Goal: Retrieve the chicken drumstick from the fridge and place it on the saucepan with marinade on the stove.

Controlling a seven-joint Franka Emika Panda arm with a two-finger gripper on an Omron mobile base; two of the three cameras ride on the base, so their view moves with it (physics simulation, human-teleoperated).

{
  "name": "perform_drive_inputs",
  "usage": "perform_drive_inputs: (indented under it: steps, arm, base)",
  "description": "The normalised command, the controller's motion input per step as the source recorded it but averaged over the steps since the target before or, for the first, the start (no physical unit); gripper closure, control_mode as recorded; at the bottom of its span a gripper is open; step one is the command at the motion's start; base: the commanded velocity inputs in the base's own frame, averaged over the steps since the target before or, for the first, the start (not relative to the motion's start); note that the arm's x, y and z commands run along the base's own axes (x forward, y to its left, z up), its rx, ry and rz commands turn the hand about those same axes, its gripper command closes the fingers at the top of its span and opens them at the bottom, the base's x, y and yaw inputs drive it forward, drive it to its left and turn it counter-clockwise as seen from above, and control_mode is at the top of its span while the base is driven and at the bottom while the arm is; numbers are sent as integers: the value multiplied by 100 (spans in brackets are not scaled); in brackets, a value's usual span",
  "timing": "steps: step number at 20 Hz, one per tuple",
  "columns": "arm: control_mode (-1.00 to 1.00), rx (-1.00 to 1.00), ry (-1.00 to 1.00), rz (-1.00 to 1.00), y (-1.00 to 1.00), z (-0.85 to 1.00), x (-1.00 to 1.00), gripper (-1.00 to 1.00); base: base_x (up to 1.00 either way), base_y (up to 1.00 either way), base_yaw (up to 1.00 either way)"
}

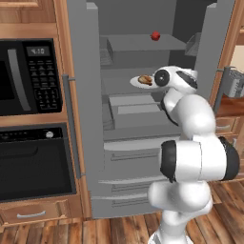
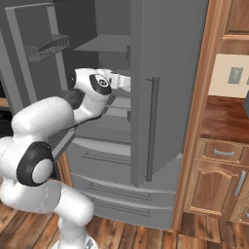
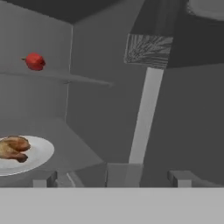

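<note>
Fridge (image 1: 90, 119) shelves hold one chicken drumstick (image 3: 13, 148), one red fruit (image 3: 35, 61).

Red fruit (image 1: 155, 35) on upper shelf; black microwave (image 1: 29, 76), probably oven (image 1: 35, 162) below.

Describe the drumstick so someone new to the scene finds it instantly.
Look inside the open grey fridge, at the middle shelf. A white plate sits there, holding the chicken drumstick: lumpy and golden-brown, unlike the small round red fruit on the shelf above.
</note>
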Motion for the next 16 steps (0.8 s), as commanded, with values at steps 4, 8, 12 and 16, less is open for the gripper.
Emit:
perform_drive_inputs:
  steps: [4, 8, 12, 16]
  arm:
    - [-100, -10, 21, -24, -100, -28, 9, -100]
    - [-100, -2, 29, -35, -100, -14, 0, -100]
    - [-100, 0, 38, -40, -100, -2, 0, -100]
    - [-100, 0, 35, -40, -100, 0, -8, -100]
  base:
    - [0, 0, 0]
    - [0, 0, 0]
    - [0, 0, 0]
    - [0, 0, 0]
